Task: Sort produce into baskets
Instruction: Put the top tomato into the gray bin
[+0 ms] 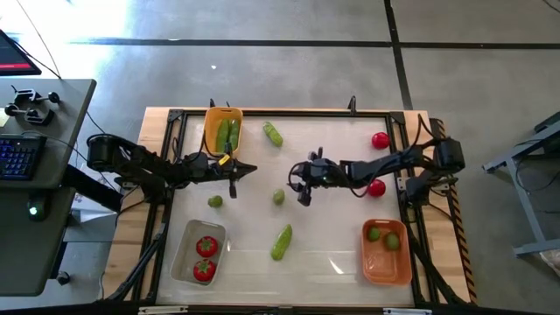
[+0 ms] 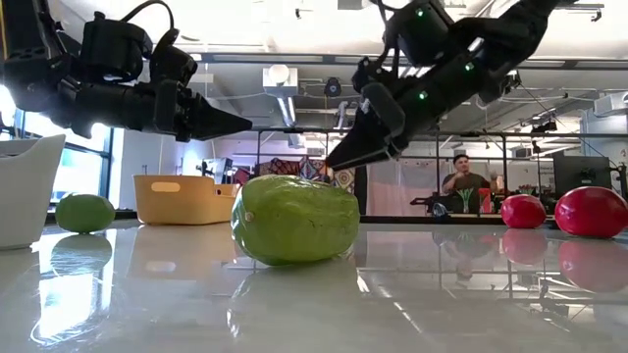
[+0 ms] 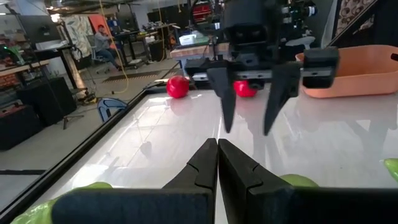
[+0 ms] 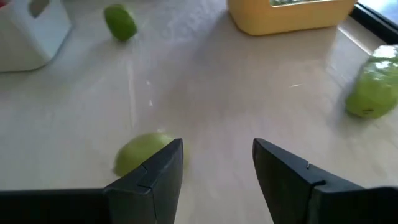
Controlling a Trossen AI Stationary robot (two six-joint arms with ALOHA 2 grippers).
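Nothing legible; right gripper open, just beside lime.

The high view is taken from directly above, facing straight down, so that the whole table and both arms are covered from a distance. The low view is set at table-top height, facing level across the surface into the room, with one cucumber seen very close. Each wrist view is directed forward past its own fingers, low over the table; the yellow basket is shared by the high, low and right wrist views.
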